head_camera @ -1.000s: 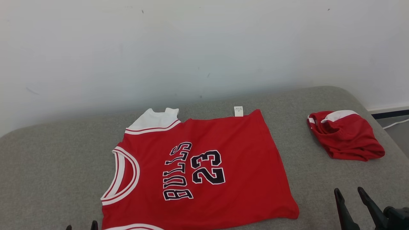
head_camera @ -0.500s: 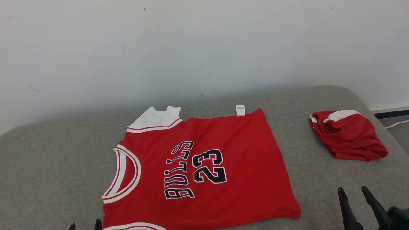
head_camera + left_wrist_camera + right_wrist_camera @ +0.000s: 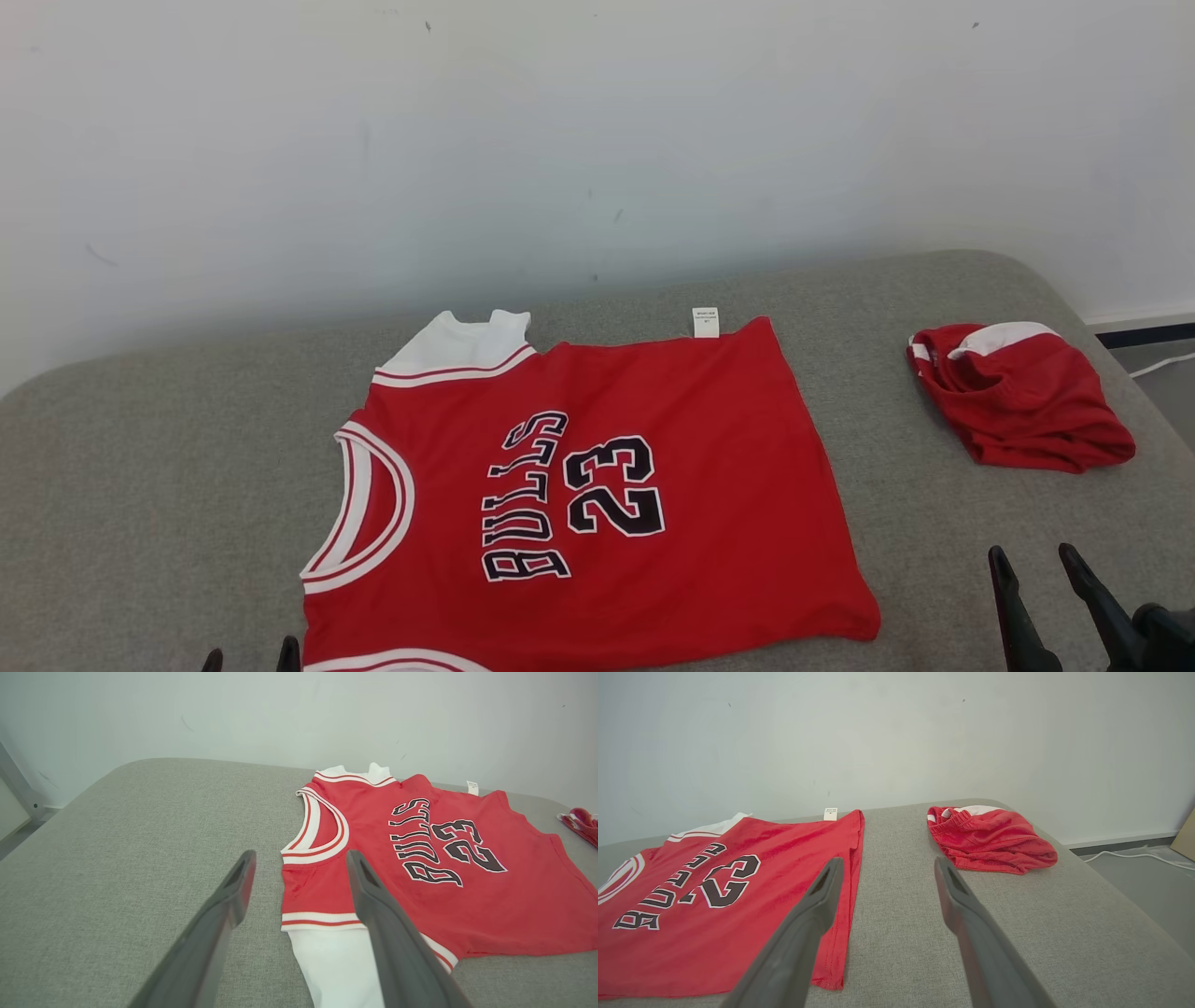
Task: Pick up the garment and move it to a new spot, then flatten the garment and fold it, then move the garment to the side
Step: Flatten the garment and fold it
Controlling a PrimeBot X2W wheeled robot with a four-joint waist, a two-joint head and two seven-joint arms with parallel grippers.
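A red sleeveless jersey (image 3: 597,495) with white trim and "BULLS 23" in black lies spread flat on the grey padded surface (image 3: 149,485), neck toward the left. In the left wrist view, my left gripper (image 3: 301,855) stands open just above the jersey's (image 3: 420,858) armhole edge, nothing between its fingers. Its fingertips (image 3: 289,651) peek up at the head view's bottom edge. My right gripper (image 3: 1032,553) is open and empty off the jersey's lower right corner. In the right wrist view, this gripper (image 3: 888,861) points past the hem of the jersey (image 3: 714,891).
A bunched pair of red shorts (image 3: 1022,397) with a white waistband lies at the right end of the surface, also seen as the shorts (image 3: 990,837) ahead of the right gripper. A pale wall (image 3: 597,140) backs the surface. The floor with a white cable (image 3: 1134,856) lies beyond the right edge.
The head view has shifted very slightly. The jersey, the shorts and both open grippers keep their places.
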